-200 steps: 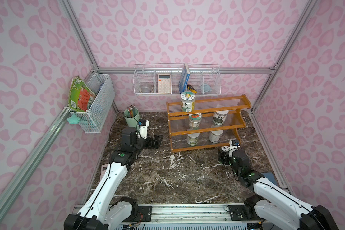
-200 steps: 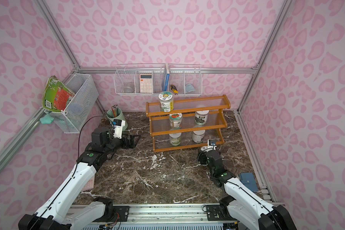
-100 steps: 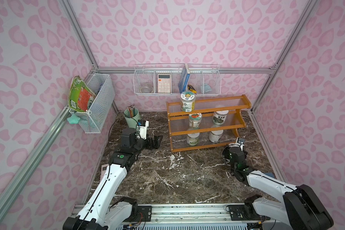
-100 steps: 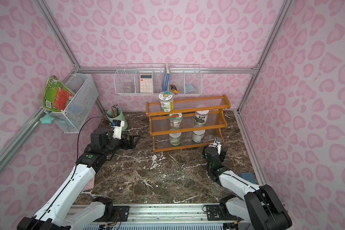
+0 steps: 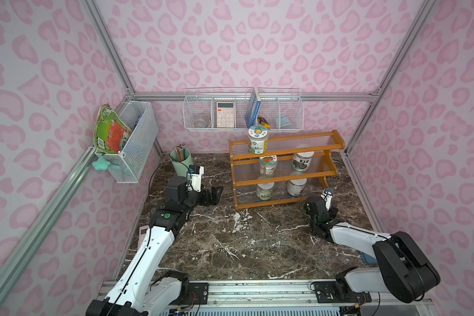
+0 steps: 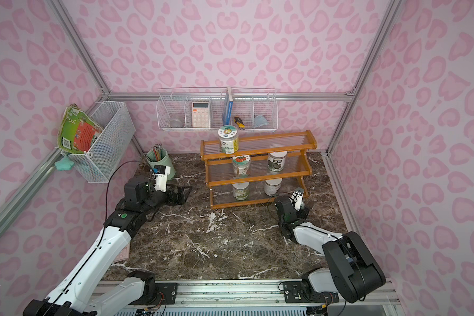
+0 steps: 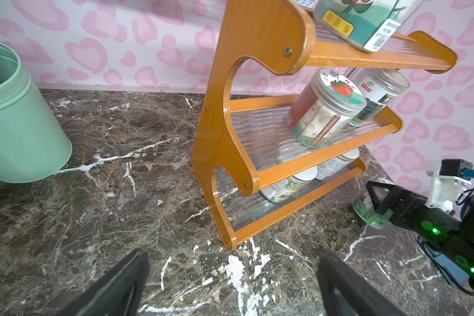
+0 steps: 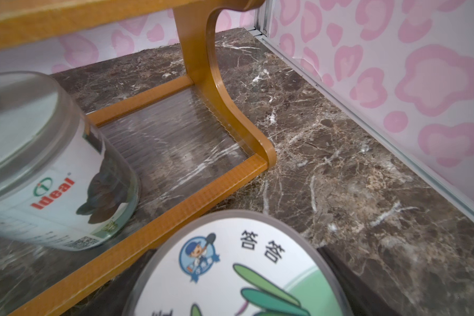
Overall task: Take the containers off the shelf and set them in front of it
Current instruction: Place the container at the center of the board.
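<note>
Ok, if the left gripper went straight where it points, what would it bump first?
Probably the shelf: the open left gripper points at its side panel, near the bottom tier. Only tabletop lies between, though depth is unclear.

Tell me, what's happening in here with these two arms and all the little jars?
Two robot arms are clearing jars off a shelf. The right gripper holds one jar low, just in front of the shelf's right end. Five others stand on its tiers. The left gripper is open and empty, near the shelf's other end.
</note>
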{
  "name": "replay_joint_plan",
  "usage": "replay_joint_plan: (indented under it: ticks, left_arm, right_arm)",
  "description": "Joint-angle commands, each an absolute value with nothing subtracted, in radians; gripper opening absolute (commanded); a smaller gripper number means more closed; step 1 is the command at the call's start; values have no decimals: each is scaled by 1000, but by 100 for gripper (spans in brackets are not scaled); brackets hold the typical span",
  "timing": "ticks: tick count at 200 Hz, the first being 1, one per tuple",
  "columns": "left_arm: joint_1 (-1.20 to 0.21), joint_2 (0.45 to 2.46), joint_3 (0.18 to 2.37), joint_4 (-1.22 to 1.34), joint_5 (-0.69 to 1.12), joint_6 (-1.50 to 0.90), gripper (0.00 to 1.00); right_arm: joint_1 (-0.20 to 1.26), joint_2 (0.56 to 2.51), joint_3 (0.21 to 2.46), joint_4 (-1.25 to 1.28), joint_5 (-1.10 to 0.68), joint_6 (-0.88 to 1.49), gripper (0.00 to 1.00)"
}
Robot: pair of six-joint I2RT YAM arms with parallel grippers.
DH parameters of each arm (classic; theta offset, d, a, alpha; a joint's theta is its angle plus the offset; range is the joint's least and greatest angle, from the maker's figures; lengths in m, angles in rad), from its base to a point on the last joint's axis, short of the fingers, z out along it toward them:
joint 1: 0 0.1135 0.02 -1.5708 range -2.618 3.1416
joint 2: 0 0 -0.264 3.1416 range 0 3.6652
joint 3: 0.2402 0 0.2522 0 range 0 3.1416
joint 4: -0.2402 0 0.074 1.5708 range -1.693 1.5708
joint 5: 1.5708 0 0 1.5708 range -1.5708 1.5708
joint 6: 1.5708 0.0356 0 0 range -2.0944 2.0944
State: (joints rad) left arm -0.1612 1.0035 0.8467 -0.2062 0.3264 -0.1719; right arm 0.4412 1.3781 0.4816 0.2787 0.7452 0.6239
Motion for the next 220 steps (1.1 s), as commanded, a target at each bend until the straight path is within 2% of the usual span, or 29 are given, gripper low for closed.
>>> replay_joint_plan:
  ticks: [1, 38, 67, 110, 139, 176, 220]
  left_arm:
    - [-161, 998, 845, -192, 321, -152, 100]
    - [-163, 991, 842, -191, 314, -150, 100]
    - [-164, 990, 842, -192, 314, -149, 100]
    - [-182, 1000, 849, -198, 308, -136, 100]
    - [-255, 1013, 926, -254, 254, -103, 100]
    - [-338, 1094, 1124, -356, 213, -64, 100]
    - [-360, 1246, 1296, -323, 341, -14, 100]
  right_arm:
    - [443, 1393, 507, 253, 770, 641, 94]
    - [445, 1408, 526, 218, 773, 654, 99]
    - [447, 1381, 514, 218, 795, 661, 99]
    - [463, 1243, 512, 174, 803, 630, 99]
    - [475, 1117, 527, 101, 785, 611, 99]
    - [478, 919, 509, 90, 669, 488, 99]
    - [487, 840, 577, -11, 433, 423, 99]
